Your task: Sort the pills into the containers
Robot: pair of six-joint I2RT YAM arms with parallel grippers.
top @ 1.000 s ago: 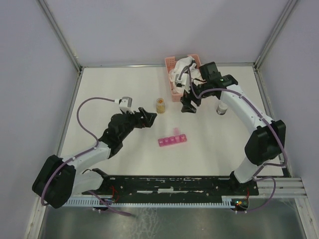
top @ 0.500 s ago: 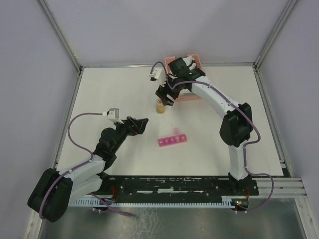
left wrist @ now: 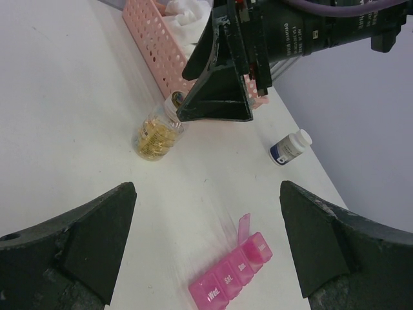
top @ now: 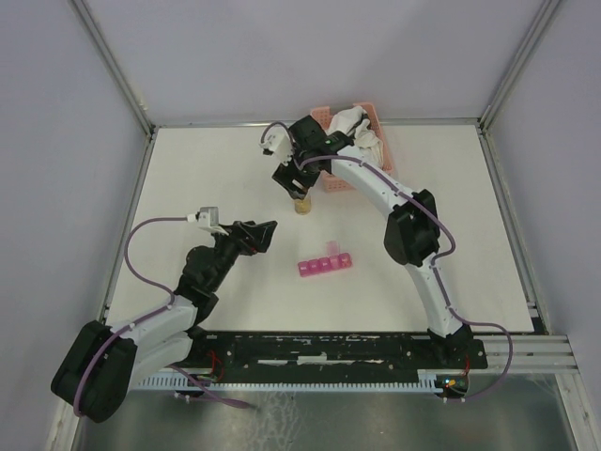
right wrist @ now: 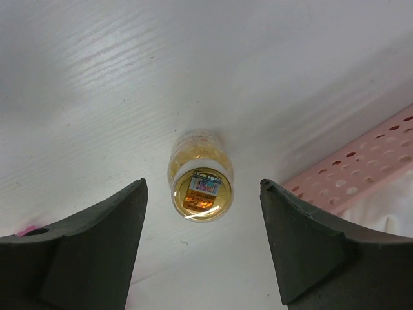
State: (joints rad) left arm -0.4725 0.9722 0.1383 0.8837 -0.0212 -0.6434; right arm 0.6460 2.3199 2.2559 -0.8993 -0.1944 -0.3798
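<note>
The pills show as an amber mass in a small clear round jar (top: 302,203) standing upright on the white table; it also shows in the left wrist view (left wrist: 157,133) and from above in the right wrist view (right wrist: 201,183). My right gripper (top: 292,182) is open and hangs just above the jar, one jaw on each side, not touching it (right wrist: 202,194). The containers are a short magenta-pink strip box (top: 325,265) with one lid standing open (left wrist: 244,227). My left gripper (top: 267,228) is open and empty, left of the strip box and apart from it (left wrist: 206,194).
A pink lattice basket (top: 331,175) with white cloth stands at the back, just right of the jar (left wrist: 151,45) (right wrist: 361,171). A white-capped dark bottle (left wrist: 289,147) stands to the right of the jar. Grey walls enclose the table.
My right arm has swung left from beside the basket to above the jar. My left arm has drawn back a little to the lower left.
</note>
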